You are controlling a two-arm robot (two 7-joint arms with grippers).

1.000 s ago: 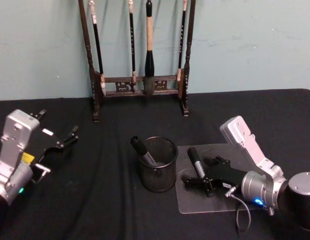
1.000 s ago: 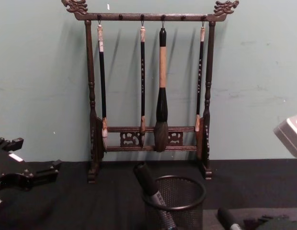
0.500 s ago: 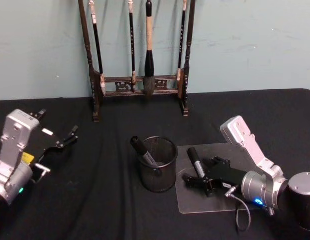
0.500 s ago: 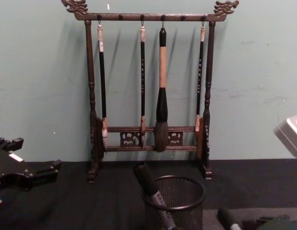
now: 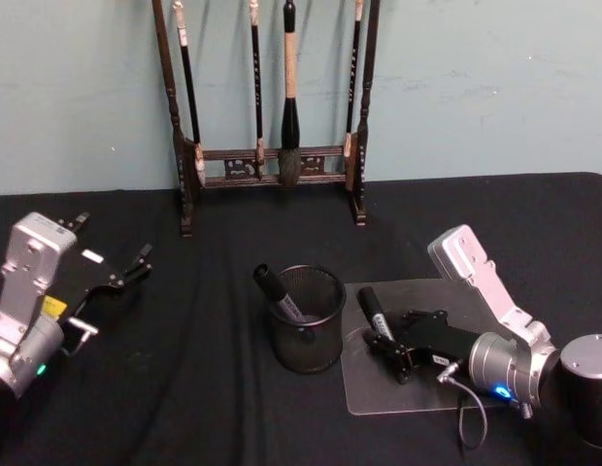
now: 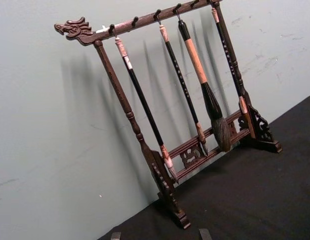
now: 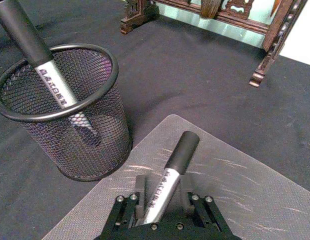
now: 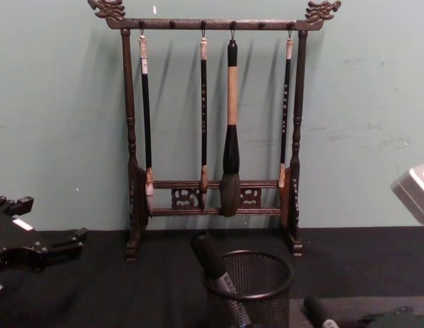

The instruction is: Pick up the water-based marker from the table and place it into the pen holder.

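Note:
The water-based marker (image 5: 371, 311), black-capped with a silver barrel (image 7: 167, 175), sits between the fingers of my right gripper (image 5: 381, 342), which is closing on its barrel just above the clear mat. Its cap (image 8: 313, 309) points toward the pen holder (image 5: 306, 320), a round black mesh cup (image 7: 60, 110) a short way to the left of the gripper. Another marker (image 5: 280, 294) leans inside the holder (image 8: 252, 287). My left gripper (image 5: 112, 274) hovers open at the table's left side, far from both.
A clear plastic mat (image 5: 447, 383) lies on the black tablecloth under my right gripper. A tall wooden brush rack (image 5: 272, 165) with hanging brushes (image 8: 230, 137) stands at the back against the wall. Open cloth lies between the holder and the left arm.
My right gripper has started closing on the marker. The left arm has stayed put.

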